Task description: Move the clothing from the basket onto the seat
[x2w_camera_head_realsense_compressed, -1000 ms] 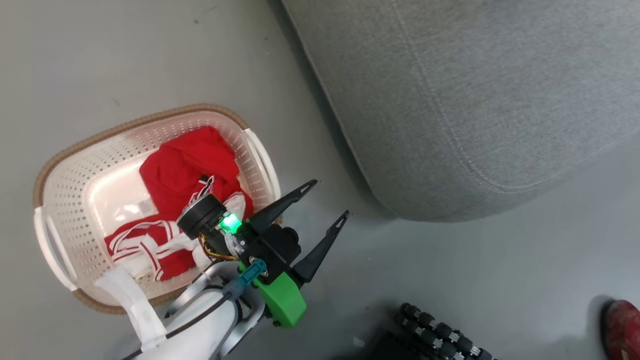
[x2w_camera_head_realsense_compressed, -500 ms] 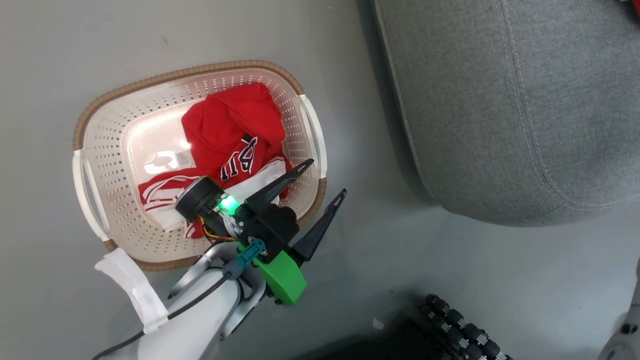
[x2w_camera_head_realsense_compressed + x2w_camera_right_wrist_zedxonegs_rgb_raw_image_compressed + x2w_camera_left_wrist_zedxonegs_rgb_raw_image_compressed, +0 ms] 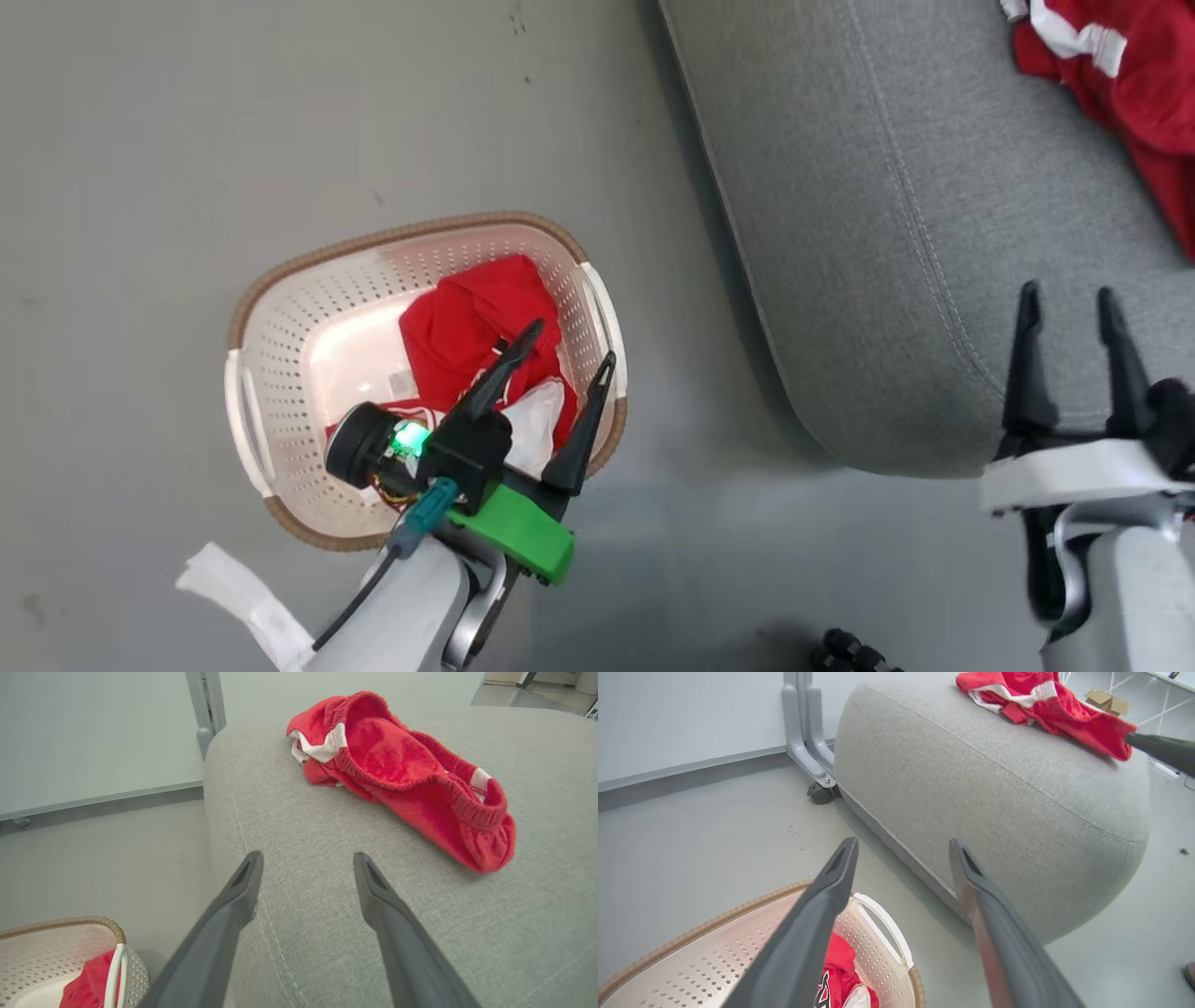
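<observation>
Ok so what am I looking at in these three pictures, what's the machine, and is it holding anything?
It's a two-armed robot. One picture looks down from its head; the other two look out from each wrist, along that arm's two dark fingers. On the floor stands a basket with red clothes inside. Beside it is a grey seat with another red garment on top. The left jaws are open above the basket, the right jaws open above the seat. Neither holds anything.
</observation>
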